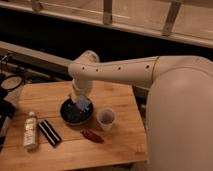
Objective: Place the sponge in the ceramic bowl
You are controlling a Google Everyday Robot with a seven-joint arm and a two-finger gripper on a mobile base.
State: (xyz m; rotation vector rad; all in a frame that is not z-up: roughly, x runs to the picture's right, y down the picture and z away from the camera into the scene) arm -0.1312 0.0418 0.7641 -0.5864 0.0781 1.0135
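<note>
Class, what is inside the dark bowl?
A light-blue sponge shows above the bowl, at the gripper over it. The gripper hides the far inside and whether the sponge touches bottom.

The white arm (120,70) is extended leftward from the bulky body (180,115) at right and is bent sharply downward at the wrist joint (86,67). The gripper (80,100) is pointed downward directly beneath that bend, left of centre.
</note>
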